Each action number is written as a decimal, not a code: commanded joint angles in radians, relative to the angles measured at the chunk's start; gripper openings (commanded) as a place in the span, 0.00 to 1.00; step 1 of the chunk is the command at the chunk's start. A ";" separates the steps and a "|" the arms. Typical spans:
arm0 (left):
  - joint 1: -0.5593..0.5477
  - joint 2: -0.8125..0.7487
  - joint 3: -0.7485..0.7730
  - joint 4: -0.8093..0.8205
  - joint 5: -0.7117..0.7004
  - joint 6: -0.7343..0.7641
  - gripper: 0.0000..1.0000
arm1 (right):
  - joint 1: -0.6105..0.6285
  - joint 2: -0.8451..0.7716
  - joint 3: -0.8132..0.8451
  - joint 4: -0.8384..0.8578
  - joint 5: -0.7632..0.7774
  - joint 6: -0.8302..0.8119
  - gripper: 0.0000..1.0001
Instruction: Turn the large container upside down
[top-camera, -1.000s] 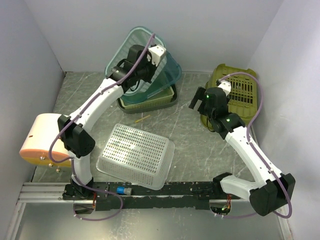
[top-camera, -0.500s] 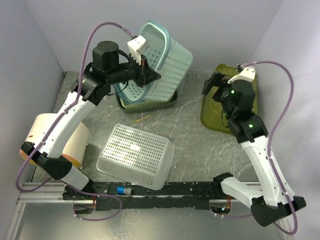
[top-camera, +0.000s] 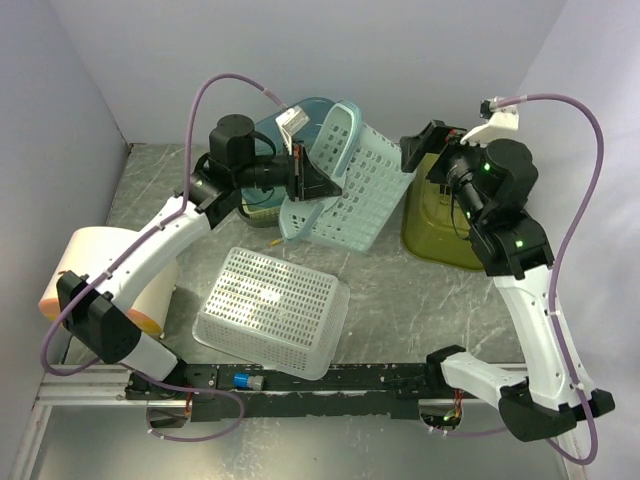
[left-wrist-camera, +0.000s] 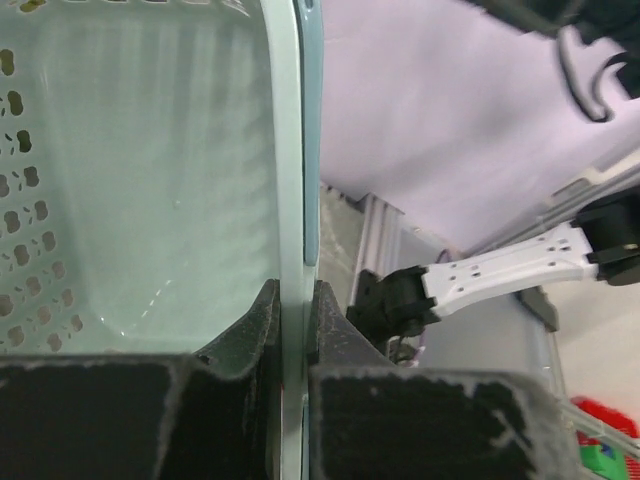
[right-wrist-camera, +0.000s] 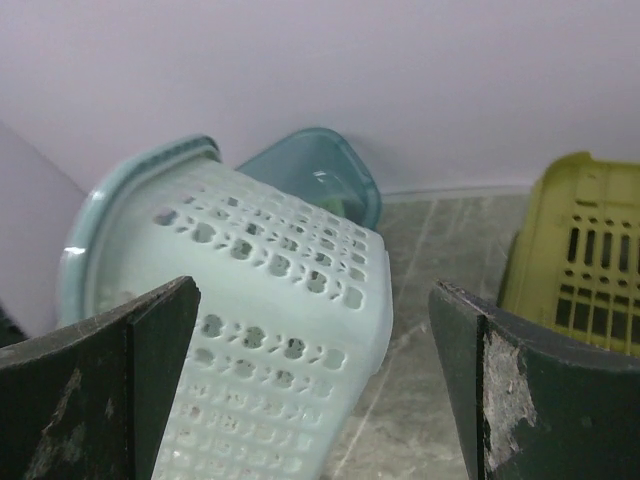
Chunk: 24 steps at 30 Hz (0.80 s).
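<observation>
Left wrist view: your left gripper (left-wrist-camera: 292, 310) is clamped on the rim of the light-blue basket (left-wrist-camera: 150, 200); basket tilted steeply. Your right gripper (right-wrist-camera: 312, 300) stands wide, near it.

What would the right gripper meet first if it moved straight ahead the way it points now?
Most likely the pale blue basket, its perforated underside straight ahead of the open right gripper; depth is unclear.

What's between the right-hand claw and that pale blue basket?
Nothing. In the right wrist view, the open right gripper looks straight at the pale blue basket, with only air between them.
</observation>
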 joint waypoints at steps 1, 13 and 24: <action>0.005 0.012 -0.104 0.435 0.127 -0.278 0.07 | -0.004 0.024 0.020 -0.087 0.175 0.047 1.00; 0.000 0.219 -0.253 1.027 0.163 -0.731 0.07 | -0.004 -0.075 -0.050 -0.083 0.414 0.029 1.00; 0.007 0.490 -0.021 1.125 0.214 -0.828 0.07 | -0.004 -0.079 -0.071 -0.108 0.400 0.031 1.00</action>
